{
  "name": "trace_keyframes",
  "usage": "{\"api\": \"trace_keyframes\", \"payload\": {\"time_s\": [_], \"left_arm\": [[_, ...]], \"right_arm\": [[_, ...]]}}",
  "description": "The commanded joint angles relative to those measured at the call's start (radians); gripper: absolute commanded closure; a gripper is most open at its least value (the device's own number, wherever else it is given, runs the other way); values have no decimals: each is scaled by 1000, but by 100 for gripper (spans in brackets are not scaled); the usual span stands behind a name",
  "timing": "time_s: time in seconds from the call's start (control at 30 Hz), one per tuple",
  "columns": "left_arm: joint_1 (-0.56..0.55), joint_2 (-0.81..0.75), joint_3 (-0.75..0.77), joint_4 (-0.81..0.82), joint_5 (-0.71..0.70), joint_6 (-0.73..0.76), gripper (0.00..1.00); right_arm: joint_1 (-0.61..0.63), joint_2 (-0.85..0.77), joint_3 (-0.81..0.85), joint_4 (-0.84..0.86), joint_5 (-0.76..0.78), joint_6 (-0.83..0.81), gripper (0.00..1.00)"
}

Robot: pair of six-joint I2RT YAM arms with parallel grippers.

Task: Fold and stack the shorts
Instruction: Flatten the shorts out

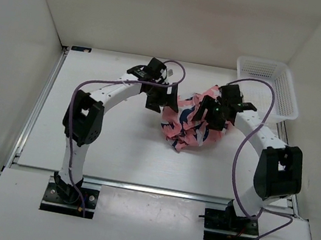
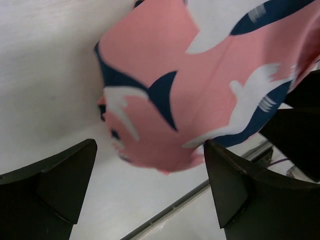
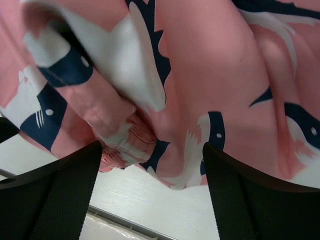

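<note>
White table (image 1: 112, 149): fills the middle of the top view. Shorts (image 1: 188, 121): crumpled in a heap on the table, just right of centre. White mesh basket (image 1: 286, 104): upper right, apart from the heap. Left gripper (image 2: 150, 144): fingers spread wide at the heap's left edge, gripping nothing. Right gripper (image 3: 152, 146): fingers spread wide against the fabric, nothing clamped.

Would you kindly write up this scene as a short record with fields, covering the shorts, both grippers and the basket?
shorts: crumpled heap, mid-table, unfolded
left gripper: open, at the heap's left edge, holding nothing
right gripper: open, over the heap's right side, holding nothing
basket: white mesh, far right corner, apart from the shorts
stage: folding not yet done
</note>
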Motion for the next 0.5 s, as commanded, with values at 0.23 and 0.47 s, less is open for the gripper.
{"api": "trace_keyframes", "payload": {"time_s": [0.23, 0.47], "left_arm": [[29, 54, 97, 22, 184, 7, 90], [204, -271, 54, 22, 243, 18, 90]], "right_arm": [[41, 117, 246, 71, -137, -1, 100], [167, 92, 609, -60, -188, -65, 100]]}}
